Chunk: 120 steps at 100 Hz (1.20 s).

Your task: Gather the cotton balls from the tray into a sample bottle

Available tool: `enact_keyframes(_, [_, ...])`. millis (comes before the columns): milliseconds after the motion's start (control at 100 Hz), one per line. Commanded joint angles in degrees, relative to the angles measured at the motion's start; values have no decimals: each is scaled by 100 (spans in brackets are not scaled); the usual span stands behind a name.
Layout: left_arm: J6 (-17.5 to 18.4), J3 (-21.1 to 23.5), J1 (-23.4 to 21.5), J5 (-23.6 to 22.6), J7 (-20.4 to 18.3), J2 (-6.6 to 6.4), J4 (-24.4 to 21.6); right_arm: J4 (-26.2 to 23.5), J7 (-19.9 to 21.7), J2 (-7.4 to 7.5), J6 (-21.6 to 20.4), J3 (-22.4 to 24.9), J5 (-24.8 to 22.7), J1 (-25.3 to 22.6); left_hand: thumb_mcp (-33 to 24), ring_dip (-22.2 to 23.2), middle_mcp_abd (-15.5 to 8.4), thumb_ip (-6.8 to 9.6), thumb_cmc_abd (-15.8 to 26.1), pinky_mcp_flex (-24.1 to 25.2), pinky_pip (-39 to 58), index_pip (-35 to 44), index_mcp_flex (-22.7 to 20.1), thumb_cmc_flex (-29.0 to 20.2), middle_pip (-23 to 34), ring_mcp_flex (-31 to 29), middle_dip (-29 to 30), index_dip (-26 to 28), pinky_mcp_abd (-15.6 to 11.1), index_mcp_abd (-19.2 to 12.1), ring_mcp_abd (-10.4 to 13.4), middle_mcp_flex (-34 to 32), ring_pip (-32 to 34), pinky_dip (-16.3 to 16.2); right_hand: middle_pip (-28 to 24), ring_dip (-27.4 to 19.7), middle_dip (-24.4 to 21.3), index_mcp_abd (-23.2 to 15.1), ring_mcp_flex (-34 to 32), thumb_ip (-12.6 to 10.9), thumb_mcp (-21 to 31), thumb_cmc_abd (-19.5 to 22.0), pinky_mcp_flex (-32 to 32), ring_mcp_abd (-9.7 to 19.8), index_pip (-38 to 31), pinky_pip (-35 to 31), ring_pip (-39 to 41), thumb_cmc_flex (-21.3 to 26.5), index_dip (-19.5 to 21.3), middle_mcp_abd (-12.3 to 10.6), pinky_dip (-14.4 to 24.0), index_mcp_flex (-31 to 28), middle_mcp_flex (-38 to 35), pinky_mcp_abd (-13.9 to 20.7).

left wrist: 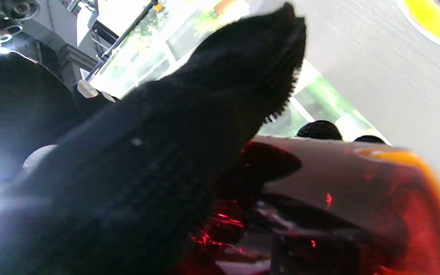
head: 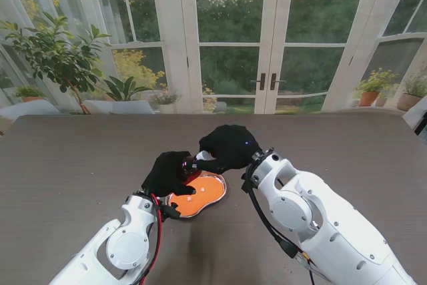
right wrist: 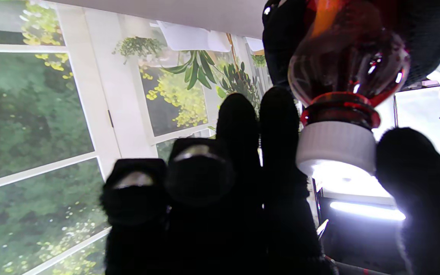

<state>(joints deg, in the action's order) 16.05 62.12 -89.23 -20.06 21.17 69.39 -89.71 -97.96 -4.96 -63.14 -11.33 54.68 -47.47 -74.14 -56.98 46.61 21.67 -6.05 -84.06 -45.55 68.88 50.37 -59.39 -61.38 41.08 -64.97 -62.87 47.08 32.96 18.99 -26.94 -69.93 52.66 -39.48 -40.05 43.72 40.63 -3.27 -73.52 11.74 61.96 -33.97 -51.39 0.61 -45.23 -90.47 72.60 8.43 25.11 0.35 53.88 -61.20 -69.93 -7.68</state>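
Observation:
My left hand (head: 169, 173) is shut on a dark red sample bottle (head: 189, 163), held just above the far edge of the orange tray (head: 208, 196). In the left wrist view the bottle (left wrist: 357, 198) fills the frame beside my thumb (left wrist: 204, 152). My right hand (head: 228, 147) reaches over the bottle from the right. In the right wrist view the bottle (right wrist: 348, 65) carries a white screw cap (right wrist: 336, 147), pinched between a finger (right wrist: 277, 126) and the thumb (right wrist: 422, 172) of my right hand (right wrist: 243, 191). Two small white cotton balls lie on the tray.
The tray (left wrist: 434, 23) rests on a wide brown table (head: 80, 158) that stretches to both sides. Glass doors and potted plants (head: 63, 58) stand beyond the far edge.

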Motion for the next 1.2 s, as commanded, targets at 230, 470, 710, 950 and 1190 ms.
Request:
enact_keyframes(230, [28, 10, -18, -9, -86, 18, -22, 117, -143, -60, -289, 8, 48, -2, -386, 474, 260, 157, 6125, -563, 3359, 1813, -539, -513, 646, -665, -297, 393, 97, -306, -255, -387, 2599, -289, -158, 165, 204, -583, -215, 974, 940, -1384, -249, 333, -1576, -445, 356, 1408, -1235, -288, -143, 280, -478, -10])
enact_keyframes(470, [23, 6, -17, -5, -95, 17, -23, 253, -419, -115, -413, 41, 140, -19, -387, 475, 267, 158, 6124, -563, 3358, 1815, -547, -513, 644, -665, -295, 392, 97, -303, -255, -388, 2598, -293, -263, 220, 425, -757, -218, 1110, 1241, -2091, -348, 415, -1777, -447, 490, 1627, -1283, -353, -186, 224, -548, 16])
enact_keyframes(710, [-2, 8, -30, 2, -102, 16, -39, 293, -498, -137, -488, 134, 244, -61, -387, 475, 265, 158, 6123, -563, 3357, 1816, -544, -514, 644, -665, -295, 392, 97, -312, -255, -388, 2598, -295, -329, 240, 505, -829, -217, 1114, 1323, -2093, -386, 457, -1845, -448, 545, 1668, -1267, -388, -213, 226, -538, 80])
enact_keyframes(950, [-19, 2, -31, 17, -122, 13, -44, 291, -539, -147, -517, 232, 288, -82, -384, 475, 265, 158, 6123, -563, 3356, 1815, -544, -514, 644, -665, -295, 391, 97, -310, -255, -388, 2598, -297, -345, 234, 533, -885, -221, 1112, 1348, -2078, -385, 478, -1870, -445, 535, 1666, -1235, -421, -222, 247, -502, 94])
enact_keyframes(1190, [-26, -10, -20, 31, -124, 17, -37, 343, -574, -169, -587, 197, 399, -75, -381, 475, 265, 157, 6130, -563, 3356, 1813, -541, -515, 644, -665, -295, 391, 97, -307, -255, -388, 2598, -298, -367, 237, 546, -890, -218, 1113, 1363, -2061, -411, 477, -1899, -447, 545, 1651, -1218, -418, -232, 268, -492, 126])
